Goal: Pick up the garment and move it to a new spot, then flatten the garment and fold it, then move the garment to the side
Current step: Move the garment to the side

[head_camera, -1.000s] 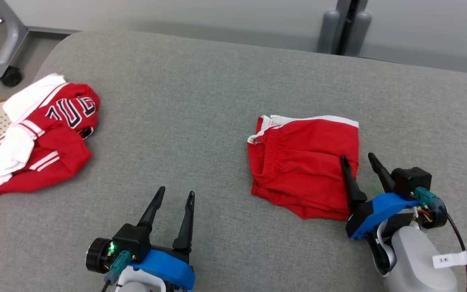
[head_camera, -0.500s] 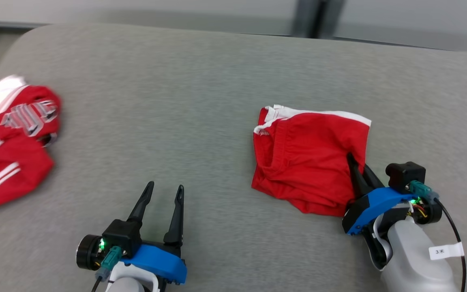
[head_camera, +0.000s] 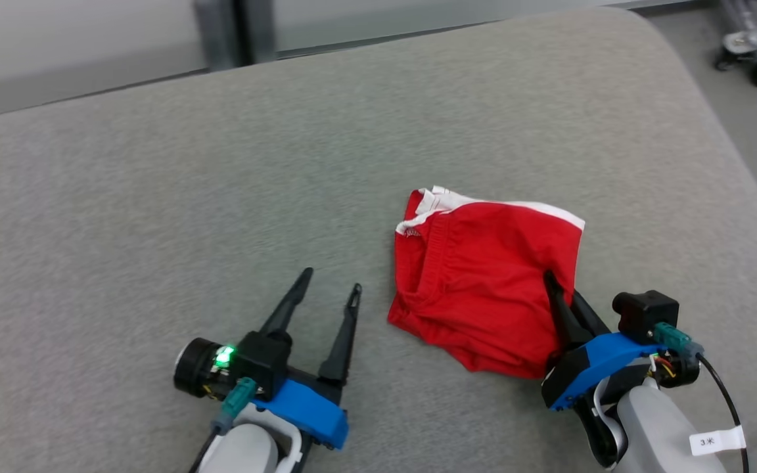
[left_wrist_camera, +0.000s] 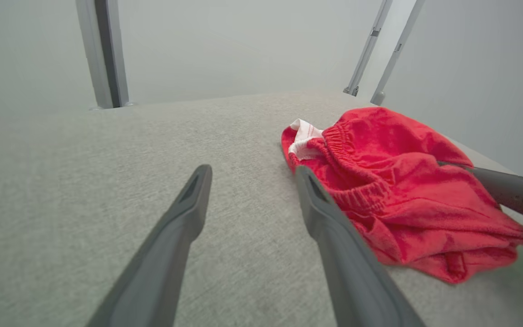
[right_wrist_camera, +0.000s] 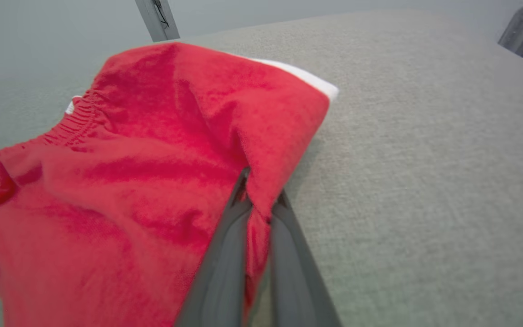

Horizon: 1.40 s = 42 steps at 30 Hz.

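Lower right of the frame, the right gripper is clamped on an edge of the red garment. The left gripper, lower centre, gapes wide and empty.

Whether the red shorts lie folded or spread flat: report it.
Folded: the red shorts lie doubled in rumpled layers on the grey cushion, right pincer shut on their edge.
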Motion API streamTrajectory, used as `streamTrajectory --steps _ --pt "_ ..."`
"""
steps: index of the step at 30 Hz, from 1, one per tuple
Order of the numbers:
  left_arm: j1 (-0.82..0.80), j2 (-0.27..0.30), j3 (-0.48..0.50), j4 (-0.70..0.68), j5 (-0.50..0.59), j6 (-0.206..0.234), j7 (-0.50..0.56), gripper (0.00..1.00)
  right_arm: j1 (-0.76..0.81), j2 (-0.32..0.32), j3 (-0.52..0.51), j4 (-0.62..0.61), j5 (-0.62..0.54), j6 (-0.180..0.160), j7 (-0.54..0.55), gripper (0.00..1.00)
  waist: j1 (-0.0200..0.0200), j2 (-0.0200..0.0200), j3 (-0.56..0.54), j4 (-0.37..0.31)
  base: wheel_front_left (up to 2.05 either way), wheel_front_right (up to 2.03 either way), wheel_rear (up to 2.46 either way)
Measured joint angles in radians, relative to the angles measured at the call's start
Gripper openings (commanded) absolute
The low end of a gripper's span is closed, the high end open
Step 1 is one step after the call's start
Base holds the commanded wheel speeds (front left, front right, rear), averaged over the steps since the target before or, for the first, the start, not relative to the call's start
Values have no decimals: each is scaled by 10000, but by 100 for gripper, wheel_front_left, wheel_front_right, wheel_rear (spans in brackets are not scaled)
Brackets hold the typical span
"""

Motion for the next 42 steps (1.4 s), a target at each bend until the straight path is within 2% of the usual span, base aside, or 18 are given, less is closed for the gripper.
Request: streamTrajectory --steps 4,7,10,13,20,25,26,27,28,29,33,35,36,38,39,40,41,42 --pt "-101 12 -481 73 -113 -4 -2 100 236 -10 153 -198 86 -2 0 0 0 0 -103 -691 0 0 0" --pt "-122 105 -692 130 -205 -4 -2 100 238 -4 180 -265 -84 0 0 0 -1 0 -141 -961 0 0 0" --pt "-126 205 -844 226 -267 -6 0 100 72 -13 52 -128 -552 -2 2 0 -1 0 -42 -917 0 0 0" --pt "-132 393 -880 272 -339 -6 0 100 -603 -77 -113 305 -1484 0 2 0 -1 0 105 -720 0 0 0" --pt "-273 681 -717 198 -345 -6 -2 100 -2626 -1534 -865 1279 -3116 2 819 0 0 0 535 45 0 0 0" --pt "-414 709 -619 29 -343 -6 -4 100 -3559 -2700 -1925 1810 -4061 2 1476 0 -1 0 856 709 0 0 0" --pt "-467 683 -600 -50 -343 -8 -6 100 -3760 -3051 -2435 1954 -4428 2 1672 0 0 0 978 963 0 0 0" --pt "-467 683 -600 -50 -343 -8 -6 100 -3760 -3051 -2435 1954 -4428 2 1672 0 0 0 978 963 0 0 0" --pt "-523 669 -541 -117 -343 -8 -21 100 -3879 -3313 -2903 2031 -4823 2 1898 0 0 0 1105 1178 0 0 0" --pt "-523 669 -541 -117 -343 -8 -21 100 -3879 -3313 -2903 2031 -4823 2 1898 0 0 0 1105 1178 0 0 0" --pt "-621 642 -512 -265 -328 -12 -35 100 -4056 -3582 -3950 1883 -5779 2 2180 0 -1 0 1408 1507 0 0 0" --pt "-639 639 -514 -291 -326 -27 -35 100 -4139 -3576 -4282 1710 -6032 2 2092 17 0 0 1487 1569 0 0 0" --pt "-644 639 -514 -305 -320 -29 -35 100 -4175 -3565 -4385 1639 -6207 2 2063 20 0 0 1518 1587 0 0 0" --pt "-693 631 -516 -301 -316 -31 -36 100 -4207 -3490 -4717 1513 -6441 2 2010 15 -1 0 1553 1606 0 0 0" --pt "-709 625 -516 -288 -316 -31 -36 100 -4209 -3442 -4911 1421 -6579 2 1998 18 -1 0 1557 1609 0 0 0" --pt "-722 625 -516 -267 -316 -33 -36 100 -4210 -3398 -5120 1342 -6702 2 1954 85 -1 0 1554 1613 0 0 0" --pt "-741 619 -522 -242 -316 -35 -36 100 -4211 -3348 -5296 1256 -6863 2 1921 100 -1 0 1546 1621 0 0 0" --pt "-757 612 -527 -213 -316 -35 -36 100 -4214 -3250 -5482 1147 -6991 2 1902 100 -1 0 1537 1631 0 0 0"
